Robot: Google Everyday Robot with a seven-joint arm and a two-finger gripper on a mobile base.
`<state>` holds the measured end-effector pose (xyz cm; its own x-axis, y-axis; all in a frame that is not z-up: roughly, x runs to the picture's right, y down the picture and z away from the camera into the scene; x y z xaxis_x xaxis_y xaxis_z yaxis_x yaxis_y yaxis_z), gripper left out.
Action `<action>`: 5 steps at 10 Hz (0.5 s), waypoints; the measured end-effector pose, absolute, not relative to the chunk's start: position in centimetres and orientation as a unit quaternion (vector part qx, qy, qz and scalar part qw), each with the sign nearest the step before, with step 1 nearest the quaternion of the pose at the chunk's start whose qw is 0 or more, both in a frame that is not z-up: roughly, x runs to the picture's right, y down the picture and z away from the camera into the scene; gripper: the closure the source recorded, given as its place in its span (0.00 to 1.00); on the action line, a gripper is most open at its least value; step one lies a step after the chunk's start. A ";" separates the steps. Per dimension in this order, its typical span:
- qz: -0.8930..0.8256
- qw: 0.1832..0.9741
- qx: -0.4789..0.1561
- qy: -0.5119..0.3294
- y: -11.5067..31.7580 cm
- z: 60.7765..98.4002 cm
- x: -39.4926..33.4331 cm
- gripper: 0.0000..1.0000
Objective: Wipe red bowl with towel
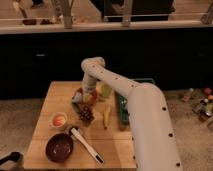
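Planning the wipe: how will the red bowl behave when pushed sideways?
The red bowl looks rigid and empty, so it probably slides on the smooth wooden table rather than tipping. Near the front edge, it might be pushed off. The gripper hangs over the table's far side.

The arm (145, 117) on my screen is a smooth cream-white shell built of thick round tubes. The nearest segment is the widest and fills the lower right of my view. The next one is slimmer and ends in a rounded elbow (93, 65), capped like a dome. Small dark dots (163, 108) run in a row down the edge of the big segment, with a few more along the thinner one; whether they are screws or holes I can't say. Below the elbow, a short white link (90, 79) carries a greyish band. The pincer (84, 95) sits at the end of that link, low over the far middle of the tabletop (42, 145). I can't make out its outline.
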<state>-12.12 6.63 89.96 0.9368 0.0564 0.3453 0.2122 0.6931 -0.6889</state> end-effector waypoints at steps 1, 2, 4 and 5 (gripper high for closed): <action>-0.045 0.903 -0.392 -0.167 6.3 90.0 -12.0 1.00; -0.043 0.904 -0.393 -0.161 5.9 90.1 -11.3 1.00; -0.030 0.907 -0.391 -0.152 5.3 90.4 -9.4 1.00; -0.024 0.909 -0.390 -0.149 5.1 90.5 -8.9 1.00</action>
<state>-8.89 5.11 90.50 0.9543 0.0725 0.2899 0.1600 0.6954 -0.7006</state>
